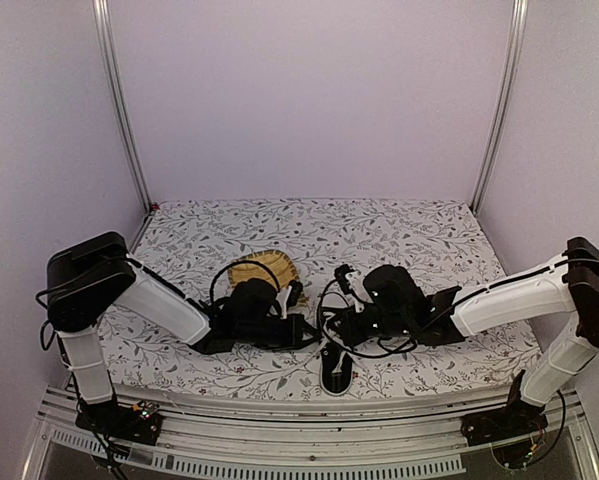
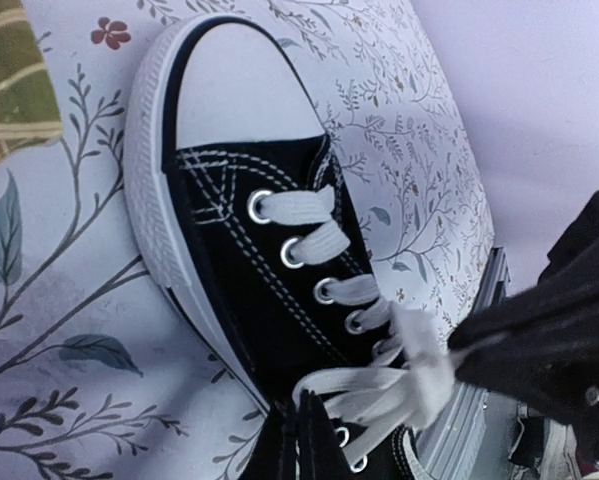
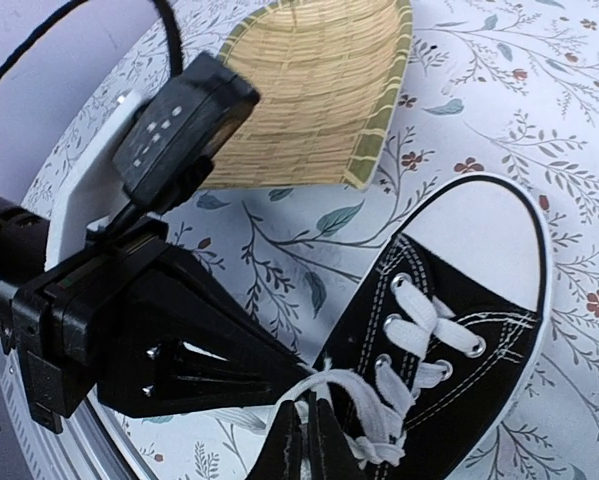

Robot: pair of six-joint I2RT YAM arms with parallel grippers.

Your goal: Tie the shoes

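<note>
Pinching the white laces [image 2: 379, 390] at the bottom of its own wrist view, the left gripper [image 2: 301, 420] had its two dark fingers pressed together, and a loop of lace ran out from their tips. The right gripper [image 3: 305, 415] was pressed shut in the same way, its fingertips meeting on a strand of the same loose bundle. The two grippers' tips stood just beside each other above the upper eyelets, with the slack lace bunched between them.

Below that bundle, the laces crossed in flat rows through silver eyelets down toward the toe. They belonged to a black canvas low-top sneaker [image 2: 239, 250] with white stitching, a smooth white rubber toe cap [image 2: 234, 90] and a ribbed white sole edge [image 2: 149, 200]. It stood on its sole on the grey-white cloth printed with leafy sprigs [image 1: 429, 240] that covered the table.

From above, the sneaker sat between the two arms. Its heel end was near the front edge of the table and its toe pointed away, mostly hidden under the grippers. A yellow woven straw mat with a green-edged rim [image 3: 309, 90] lay beyond the toe toward the left arm's side, near the sneaker but apart from it.
</note>
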